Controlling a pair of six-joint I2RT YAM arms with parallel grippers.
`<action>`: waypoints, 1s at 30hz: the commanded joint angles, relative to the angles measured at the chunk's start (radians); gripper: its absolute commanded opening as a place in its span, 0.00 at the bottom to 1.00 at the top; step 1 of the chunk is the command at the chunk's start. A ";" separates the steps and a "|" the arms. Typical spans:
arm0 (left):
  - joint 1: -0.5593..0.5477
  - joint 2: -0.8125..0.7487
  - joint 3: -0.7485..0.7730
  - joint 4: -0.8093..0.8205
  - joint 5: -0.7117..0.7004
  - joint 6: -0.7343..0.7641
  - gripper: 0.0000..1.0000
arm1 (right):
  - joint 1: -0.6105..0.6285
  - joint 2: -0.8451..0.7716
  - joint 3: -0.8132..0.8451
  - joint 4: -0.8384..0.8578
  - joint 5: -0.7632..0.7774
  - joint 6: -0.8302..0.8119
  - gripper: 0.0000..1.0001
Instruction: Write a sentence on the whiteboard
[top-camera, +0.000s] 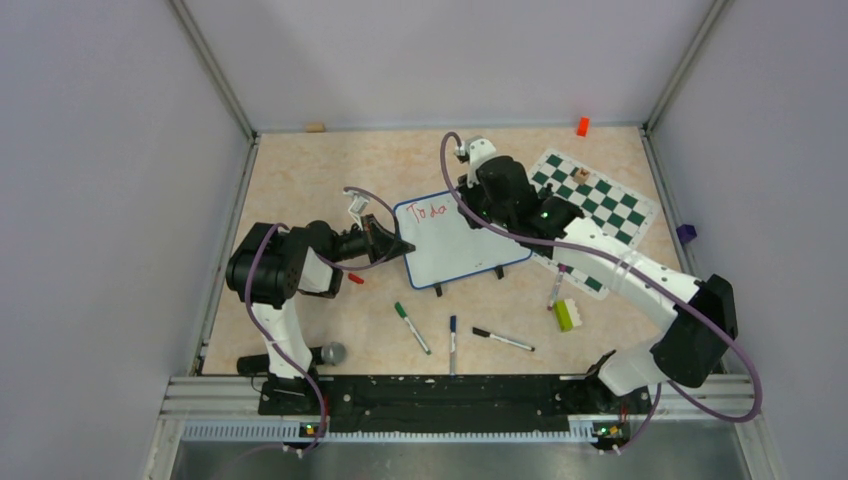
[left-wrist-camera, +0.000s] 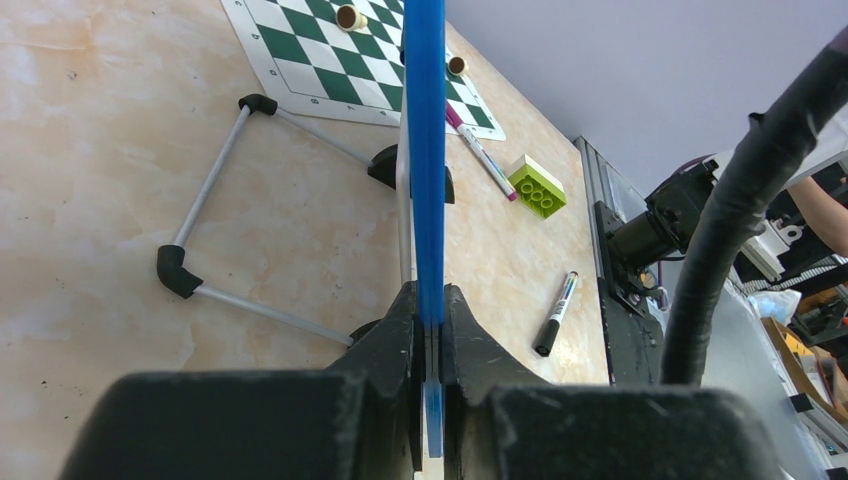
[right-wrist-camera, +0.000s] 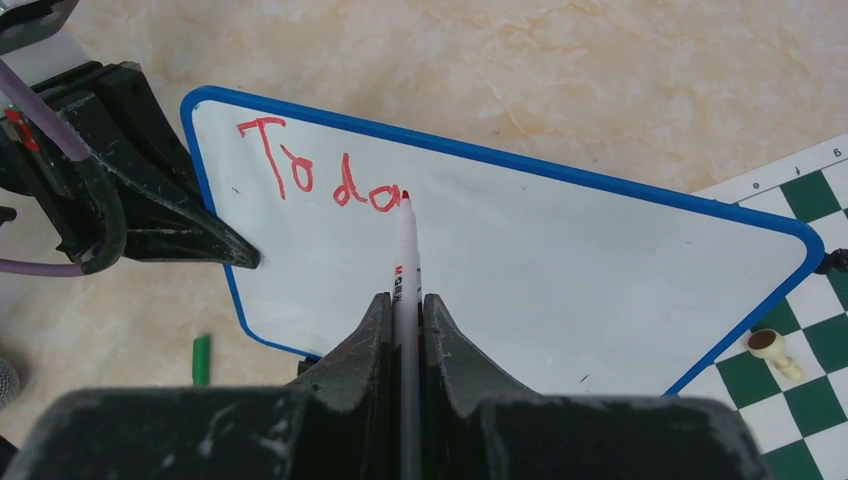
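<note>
Over on the left gripper (left-wrist-camera: 428, 300): it's clenched hard on the whiteboard (right-wrist-camera: 560, 270), both fingers pinching the blue frame at the board's left edge. From the left wrist the frame runs edge-on straight up out of that pinch. The board sits mid-table, tilted up on its wire stand (left-wrist-camera: 205, 190) with the black feet on the tabletop, and its right corner reaches the edge of the chess mat (top-camera: 600, 205).

Now the right gripper (right-wrist-camera: 400, 305): jaws squeezed in on a red marker (right-wrist-camera: 405, 250), which pokes straight out between the fingers. The tip is down on the white surface, touching right at the end of the last red letter. The sentence (right-wrist-camera: 310, 175) reads "Toda" and no further, slanting across the board's upper left corner, close to where the left fingers grip.

In front of the board, toward the arm bases, three loose pens lie apart from one another: a green pen (top-camera: 411, 327), a blue pen (top-camera: 452, 343) and a black pen (top-camera: 503, 340). A green brick (top-camera: 565, 315) sits by the mat's near corner.
</note>
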 joint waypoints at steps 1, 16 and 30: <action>-0.011 0.001 -0.007 0.093 0.060 0.064 0.00 | -0.012 0.007 0.010 0.026 0.008 0.004 0.00; -0.011 0.001 -0.006 0.093 0.061 0.064 0.00 | -0.016 0.044 0.007 0.037 0.027 0.003 0.00; -0.011 0.004 -0.003 0.093 0.061 0.064 0.00 | -0.023 0.068 0.007 0.042 0.026 -0.001 0.00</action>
